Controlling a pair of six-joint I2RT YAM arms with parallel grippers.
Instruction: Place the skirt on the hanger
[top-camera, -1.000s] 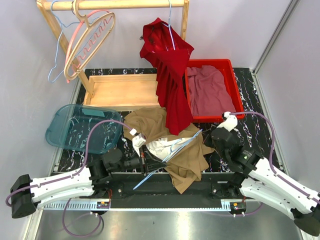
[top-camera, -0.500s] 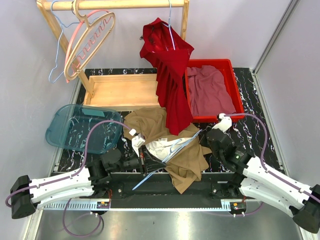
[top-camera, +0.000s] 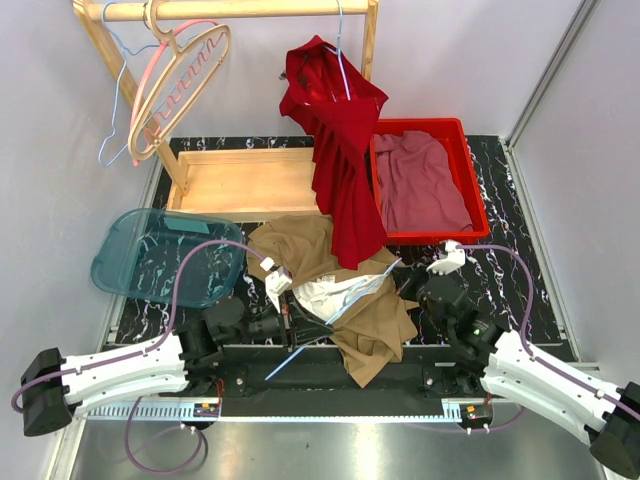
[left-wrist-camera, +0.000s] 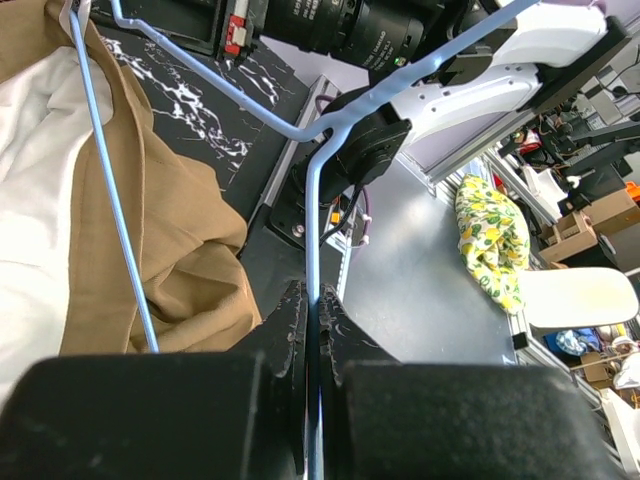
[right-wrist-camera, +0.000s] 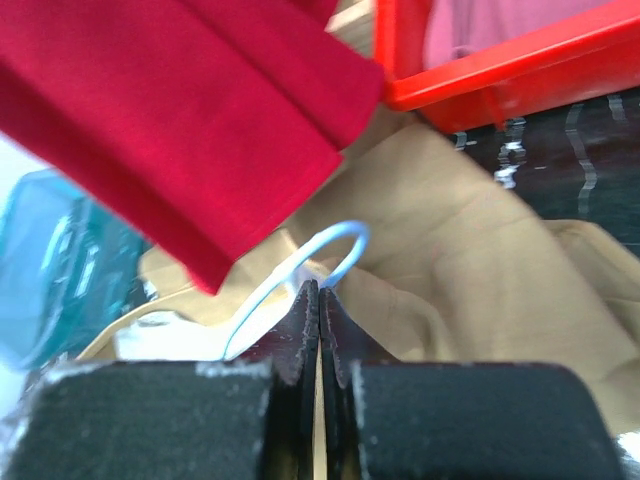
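One crumpled tan skirt (top-camera: 385, 322), lining (top-camera: 318, 296) exposed, left end effector (left-wrist-camera: 313, 305) clamping hanger (left-wrist-camera: 314, 200), right end effector (right-wrist-camera: 318, 292) clenched

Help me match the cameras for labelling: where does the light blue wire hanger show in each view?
Top external: the light blue wire hanger lies slanted across the tan fabric skirt, centre front.
Left wrist: the hanger runs up the middle from the shut left pincer; skirt at left.
Right wrist: its hook curls just above the right pincer; skirt behind.
Shared landmark: the skirt.
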